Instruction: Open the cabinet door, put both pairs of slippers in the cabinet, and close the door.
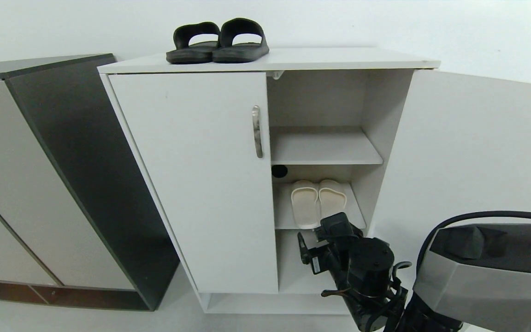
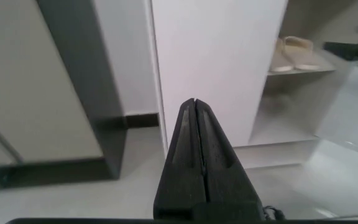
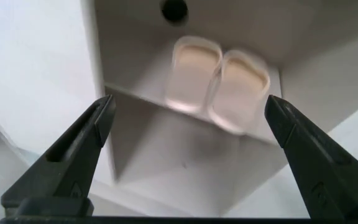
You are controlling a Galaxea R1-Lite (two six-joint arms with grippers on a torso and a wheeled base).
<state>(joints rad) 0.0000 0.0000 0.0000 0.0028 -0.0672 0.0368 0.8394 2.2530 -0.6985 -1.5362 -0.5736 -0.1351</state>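
Note:
A pair of black slippers [image 1: 217, 44] rests on top of the white cabinet [image 1: 339, 57]. The cabinet's right door [image 1: 468, 152] is swung open; the left door [image 1: 191, 184] is closed. A pair of cream slippers [image 1: 318, 202] [image 3: 219, 81] [image 2: 294, 53] lies side by side on the middle shelf inside. My right gripper [image 1: 332, 228] [image 3: 189, 99] hangs open just in front of that shelf, apart from the cream slippers and holding nothing. My left gripper [image 2: 194, 102] is shut and empty, low above the floor, facing the closed left door.
A dark grey and beige cabinet [image 1: 62, 184] stands close on the left of the white one. The closed door has a metal handle [image 1: 256, 131]. The upper shelf [image 1: 325, 147] and the bottom compartment [image 1: 293, 272] hold nothing.

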